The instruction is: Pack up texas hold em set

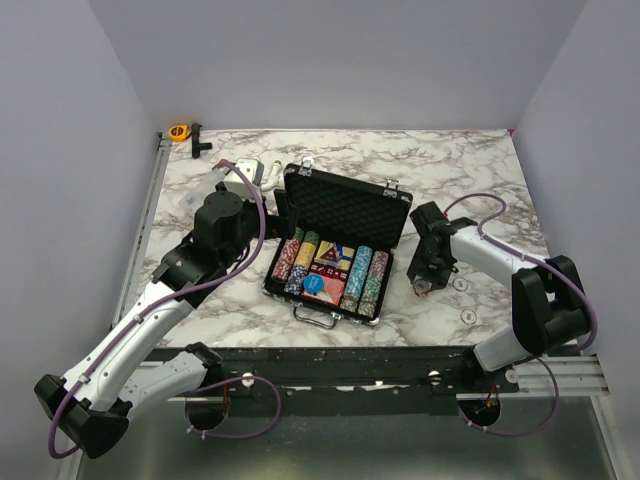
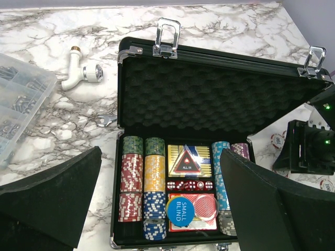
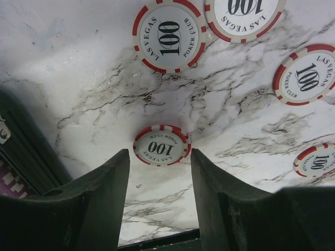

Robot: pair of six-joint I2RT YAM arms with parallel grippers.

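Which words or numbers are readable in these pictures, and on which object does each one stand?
"SMALL BLIND": round blue disc in the black foam-lined briefcase.
"ALL IN": black triangular marker.
"100 LAS VEGAS POKER CLUB": loose white red-edged chips on marble table.
Stacked chips: unreadable.

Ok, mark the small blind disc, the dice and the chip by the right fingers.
small blind disc [image 2: 180, 209], left wrist view, blue centre
dice [image 2: 189, 185], left wrist view, middle die
chip [image 3: 161, 146], right wrist view, printed centre
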